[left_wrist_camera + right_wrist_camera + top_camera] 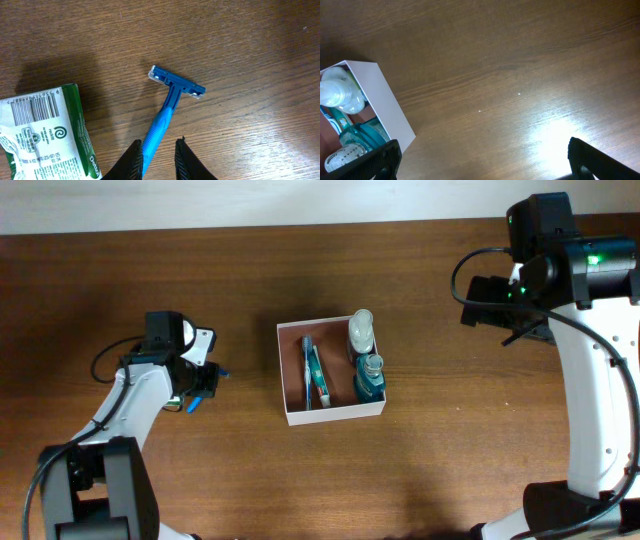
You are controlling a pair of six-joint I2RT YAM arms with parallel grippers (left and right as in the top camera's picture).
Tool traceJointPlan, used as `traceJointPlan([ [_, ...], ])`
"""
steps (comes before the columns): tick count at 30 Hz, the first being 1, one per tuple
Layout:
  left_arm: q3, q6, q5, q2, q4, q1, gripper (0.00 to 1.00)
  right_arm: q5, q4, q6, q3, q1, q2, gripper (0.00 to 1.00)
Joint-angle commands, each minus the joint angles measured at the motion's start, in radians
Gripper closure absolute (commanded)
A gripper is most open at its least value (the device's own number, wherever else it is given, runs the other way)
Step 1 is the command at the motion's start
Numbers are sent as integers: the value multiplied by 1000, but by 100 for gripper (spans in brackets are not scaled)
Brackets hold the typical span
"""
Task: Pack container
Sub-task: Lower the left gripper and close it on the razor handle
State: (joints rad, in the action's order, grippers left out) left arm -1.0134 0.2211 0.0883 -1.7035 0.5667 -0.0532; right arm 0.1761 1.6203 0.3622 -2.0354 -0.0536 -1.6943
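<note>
Left tool (159,141) is set narrow, straddling the blue razor (172,97) handle on the bench (250,50), gap showing at 1 finger, green packet (45,135) just beside. Right tool (482,141) is spread wide, empty; the container (390,110) sits near 1 finger, 2 bottles (337,92) inside.

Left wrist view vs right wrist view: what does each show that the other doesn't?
Left wrist only: a blue plastic disposable razor lying flat, its handle between the narrowly open left gripper fingers, and a green-and-white printed packet beside it. Right wrist only: a corner of the square white-walled cardboard box, holding a clear bottle and a teal bottle, plus the wide-open right gripper. Both: the brown wooden table.
</note>
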Motion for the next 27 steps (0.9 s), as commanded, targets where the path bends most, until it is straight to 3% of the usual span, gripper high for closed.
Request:
traceJointPlan([
  [1, 18, 13, -10, 14, -19, -7, 78, 16, -1, 1, -7, 3, 1, 2],
  [27, 19, 72, 8, -51, -53, -7, 78, 16, -1, 1, -7, 3, 1, 2],
])
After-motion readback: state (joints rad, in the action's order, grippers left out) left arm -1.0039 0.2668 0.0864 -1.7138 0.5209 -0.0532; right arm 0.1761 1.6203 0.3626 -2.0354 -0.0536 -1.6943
